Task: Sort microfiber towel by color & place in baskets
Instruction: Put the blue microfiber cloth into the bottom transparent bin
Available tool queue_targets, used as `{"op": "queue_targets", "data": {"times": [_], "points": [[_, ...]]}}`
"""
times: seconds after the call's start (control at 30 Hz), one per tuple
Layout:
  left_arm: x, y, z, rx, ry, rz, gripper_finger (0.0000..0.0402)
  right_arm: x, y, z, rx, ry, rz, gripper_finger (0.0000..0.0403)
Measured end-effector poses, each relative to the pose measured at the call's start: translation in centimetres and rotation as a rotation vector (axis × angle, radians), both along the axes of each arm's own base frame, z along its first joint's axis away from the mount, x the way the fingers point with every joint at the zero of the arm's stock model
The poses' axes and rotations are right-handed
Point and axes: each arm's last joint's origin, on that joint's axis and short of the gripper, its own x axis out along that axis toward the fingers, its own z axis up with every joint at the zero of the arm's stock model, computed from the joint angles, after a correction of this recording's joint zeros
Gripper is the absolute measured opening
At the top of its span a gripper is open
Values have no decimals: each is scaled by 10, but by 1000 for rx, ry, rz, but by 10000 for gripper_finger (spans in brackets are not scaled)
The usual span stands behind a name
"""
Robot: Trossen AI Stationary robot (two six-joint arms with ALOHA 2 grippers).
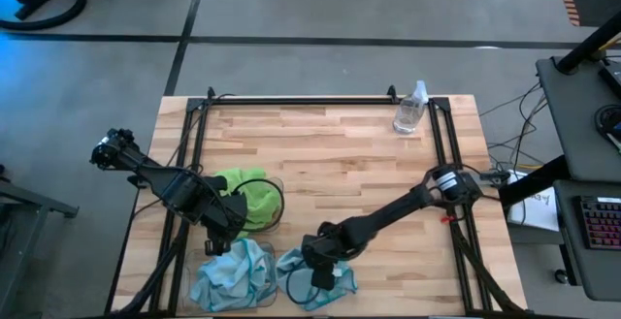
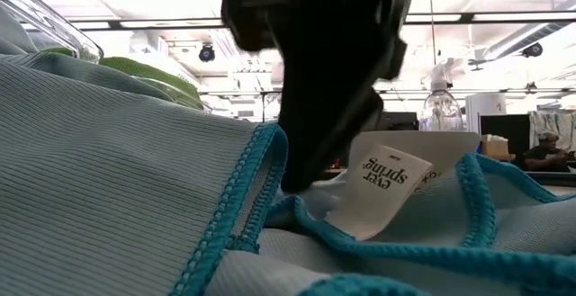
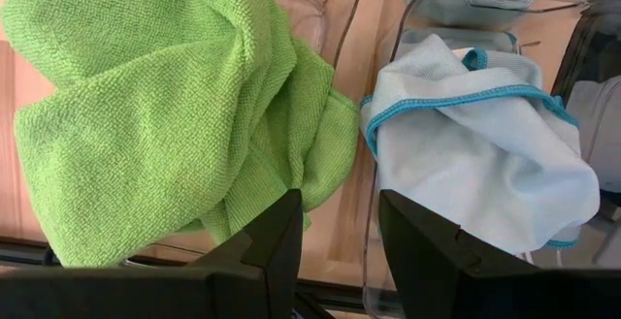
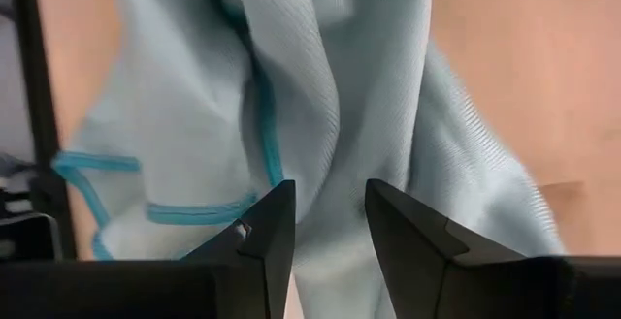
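The wooden surface (image 1: 330, 154) carried two clear baskets at its near left corner, set side by side. The far basket (image 1: 275, 195) held a bunched lime green towel (image 1: 248, 199); the near basket (image 1: 199, 290) held a crumpled pale blue towel (image 1: 231, 272) with teal edging. A second pale blue towel (image 1: 335, 282) lay on the bare surface just beside the near basket, outside either bin. The left end effector (image 1: 231, 230) was positioned over the junction of the two baskets; in the left wrist view its fingers (image 3: 277, 246) stood a narrow gap apart with nothing between them, the green towel (image 3: 165, 106) to one side and the blue towel (image 3: 475, 144) in its bin to the other. The right end effector (image 1: 320, 261) was lowered onto the loose blue towel. In the right wrist view its fingers (image 4: 267, 237) were narrowly parted with blue fabric (image 4: 320, 96) bunched directly ahead of them; whether fabric was pinched between the tips could not be determined. The low view showed a dark finger (image 2: 333, 125) pressed down among folds of teal-hemmed cloth (image 2: 126, 170), beside a white printed tag (image 2: 387, 188). A clear spray bottle (image 1: 411, 109) stood upright near the far right corner of the surface, well apart from both arms.
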Motion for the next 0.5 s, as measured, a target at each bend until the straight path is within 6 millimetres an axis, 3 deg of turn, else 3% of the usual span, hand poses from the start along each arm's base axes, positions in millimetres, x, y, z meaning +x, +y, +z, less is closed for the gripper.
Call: {"op": "queue_targets", "data": {"times": [0.17, 0.5], "points": [[0, 0, 0, -1, -1, 0, 123, 2, -1, -13, 11, 38, 16, 142], [0, 0, 0, -1, -3, 0, 123, 4, -3, -18, 16, 42, 5, 206]]}}
